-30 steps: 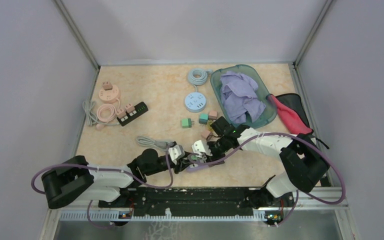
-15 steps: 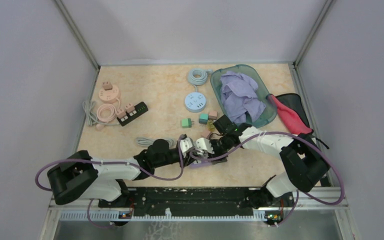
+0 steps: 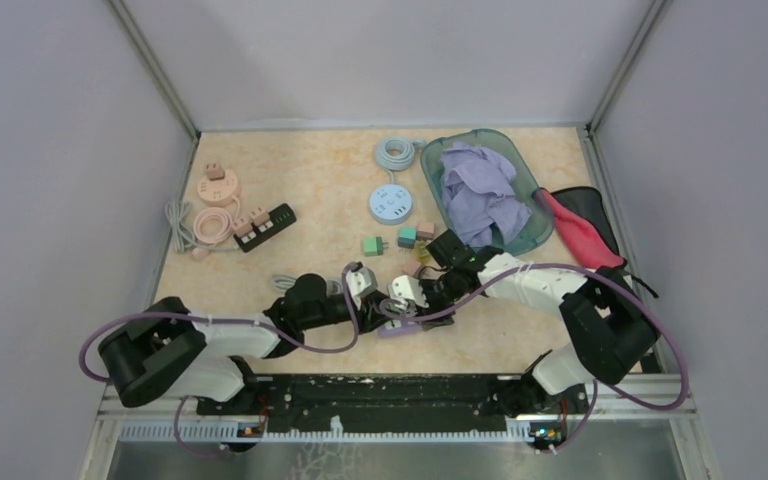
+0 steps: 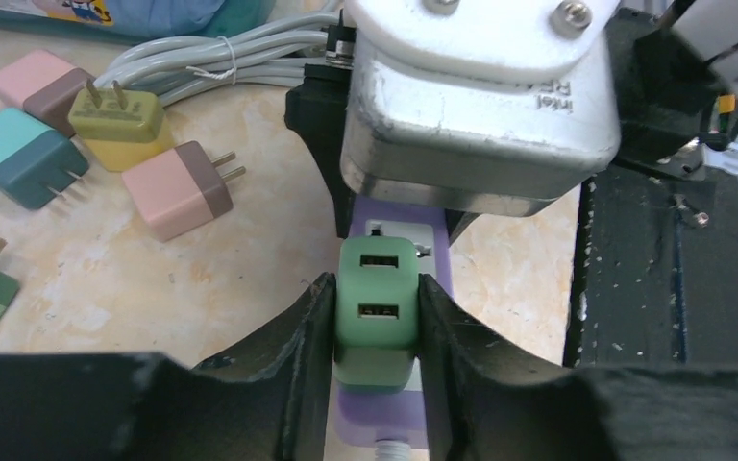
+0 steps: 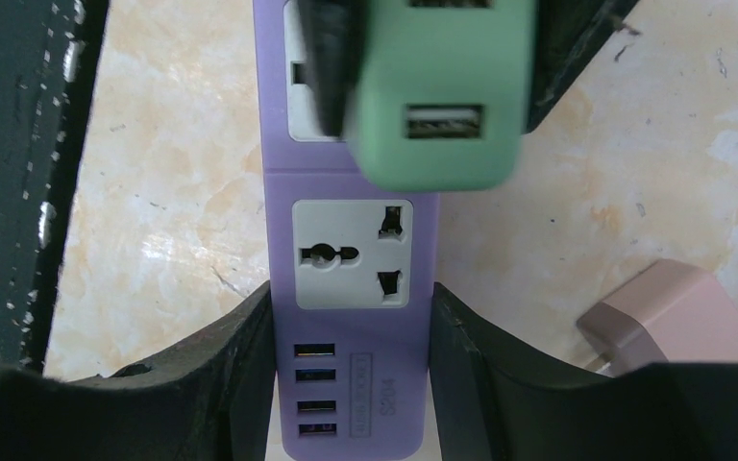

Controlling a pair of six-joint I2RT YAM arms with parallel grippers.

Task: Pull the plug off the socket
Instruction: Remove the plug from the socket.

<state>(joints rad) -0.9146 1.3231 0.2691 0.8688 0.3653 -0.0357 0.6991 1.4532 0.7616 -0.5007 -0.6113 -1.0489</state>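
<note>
Pinches the green plug (image 4: 377, 322) between the two black fingers of the left gripper (image 4: 373, 288), one finger flat against each side, with the plug's two USB ports facing up. Holds it right over a socket of the purple power strip (image 5: 351, 379); prongs hidden, so cannot tell whether seated or partly lifted. Clamps that strip with the right gripper (image 5: 351, 317) from the other end, fingers pressed on both long edges, next to a free universal socket and a row of USB ports. All of this near the middle of the marble-patterned table (image 3: 290, 160), close to the arm bases, the two grippers nose to nose.

Just beyond, scattered loose on the tabletop: a pink-and-brown adapter (image 4: 178, 192), an olive-yellow adapter (image 4: 120, 117), a teal adapter (image 4: 19, 163), each with bare prongs, apart from one another and from the strip. Beside them, a grey cord bundle (image 4: 202, 58) tied with a thin twist.

Farther off, centre: a round blue power strip (image 3: 392, 204) and past it a coiled blue-grey cord (image 3: 397, 152). Far right: a teal basket (image 3: 505, 140) holding a crumpled lilac cloth (image 3: 475, 190), with a red-and-black cloth item (image 3: 580, 235) just outside its right wall. Far left: a black power strip (image 3: 278, 214) carrying pink plugs, next to a pink round strip (image 3: 218, 187) with its coiled cord.
</note>
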